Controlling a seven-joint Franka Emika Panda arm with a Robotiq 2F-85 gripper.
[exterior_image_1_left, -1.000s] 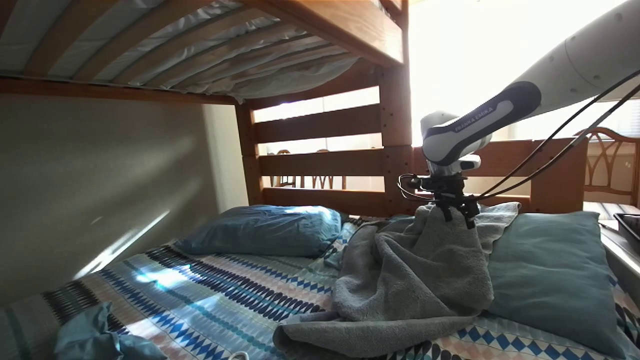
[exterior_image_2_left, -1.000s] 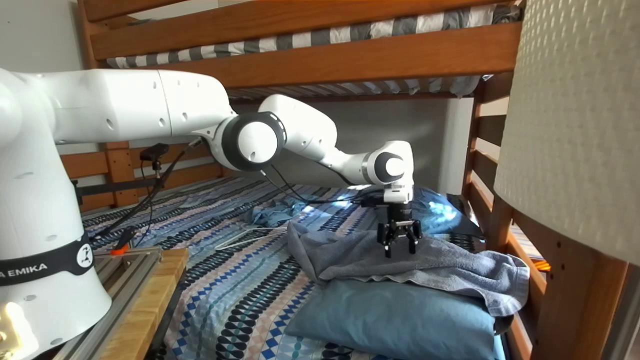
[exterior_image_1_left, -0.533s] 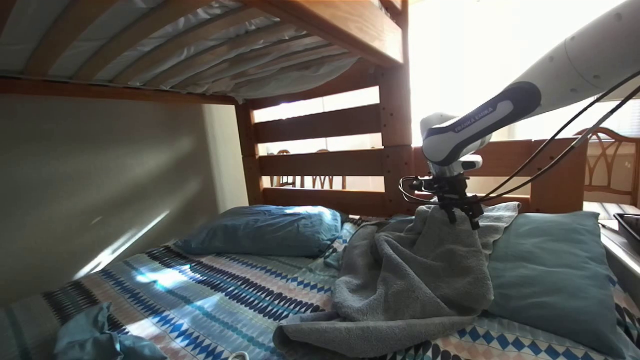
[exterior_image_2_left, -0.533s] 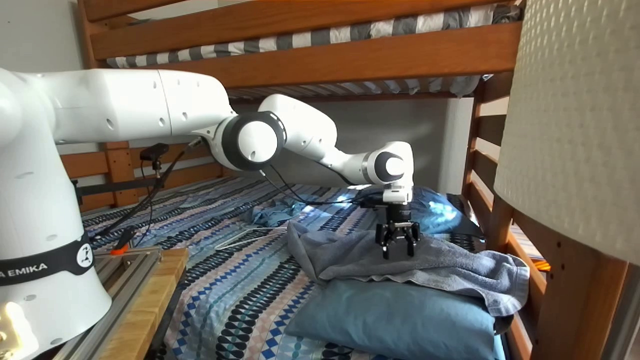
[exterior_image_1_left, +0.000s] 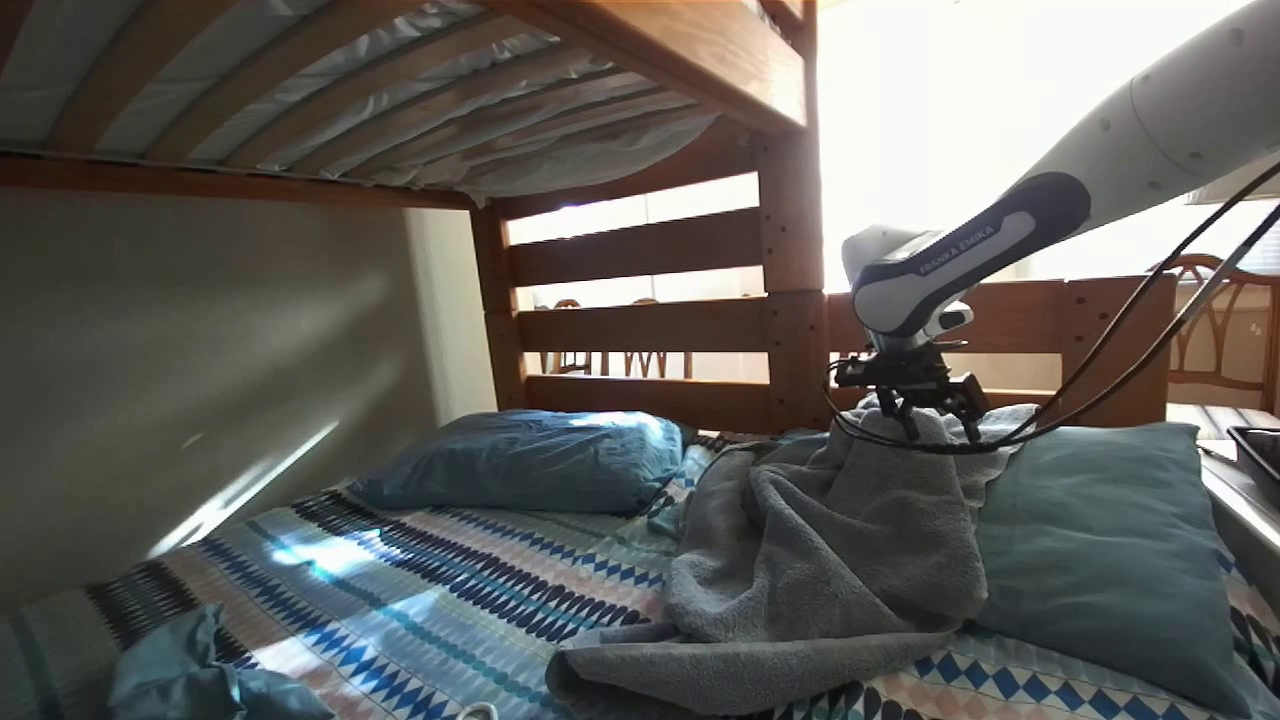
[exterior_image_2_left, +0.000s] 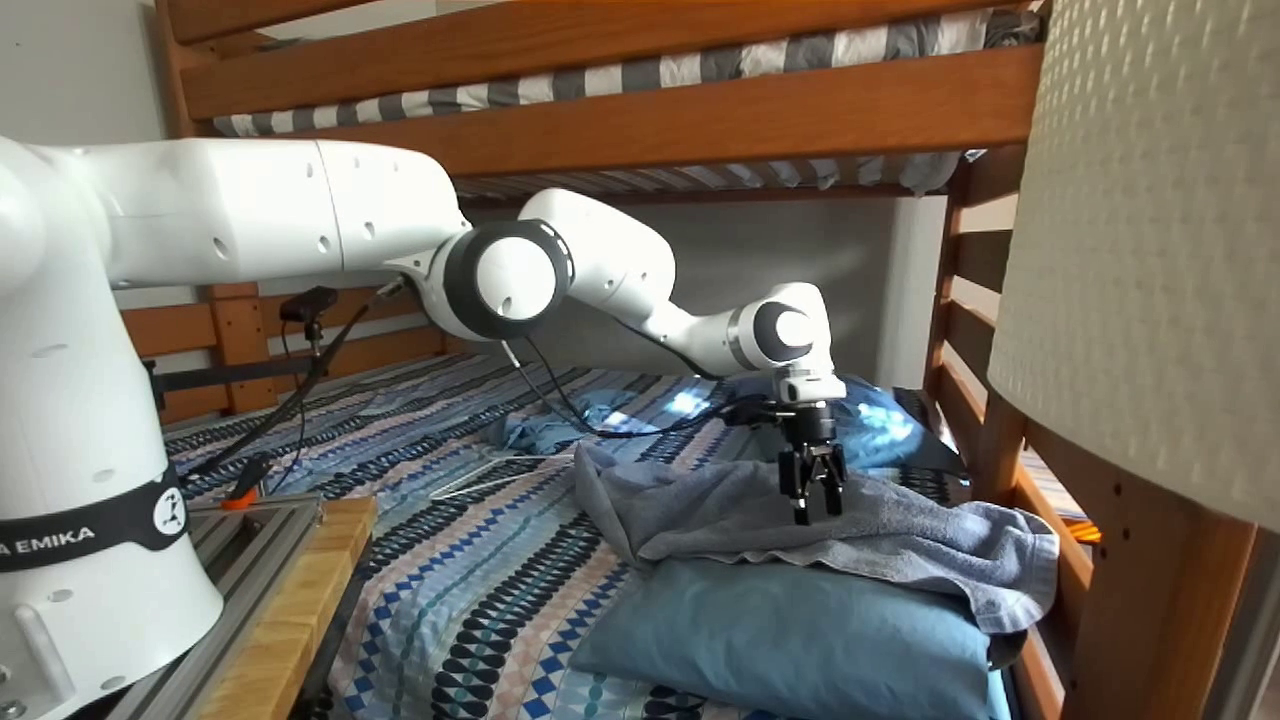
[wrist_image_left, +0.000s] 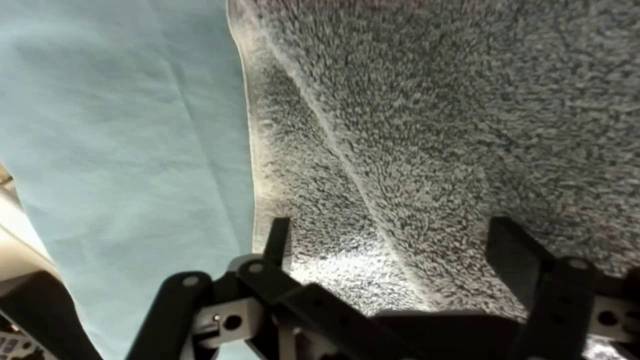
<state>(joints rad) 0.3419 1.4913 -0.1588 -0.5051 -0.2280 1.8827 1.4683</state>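
Grey towel (exterior_image_1_left: 840, 560) partly on teal pillow (exterior_image_1_left: 1110, 560); end effector (exterior_image_2_left: 818, 513) abv towel, w/ jaws apart.

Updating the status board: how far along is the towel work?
Looks done: the reach, with the gripper over the grey towel. In hand: nothing gripped; its jaws stand open. Left, seemingly: gripping the towel, which lies bunched on the striped bedspread against a blue pillow.

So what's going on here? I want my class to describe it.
A robot arm has its open claw pointed down at a rumpled grey towel on the lower bunk. The towel lies partly over one blue pillow, with another pillow on its other side. Nothing is gripped; whether the fingertips touch the towel is hard to tell.
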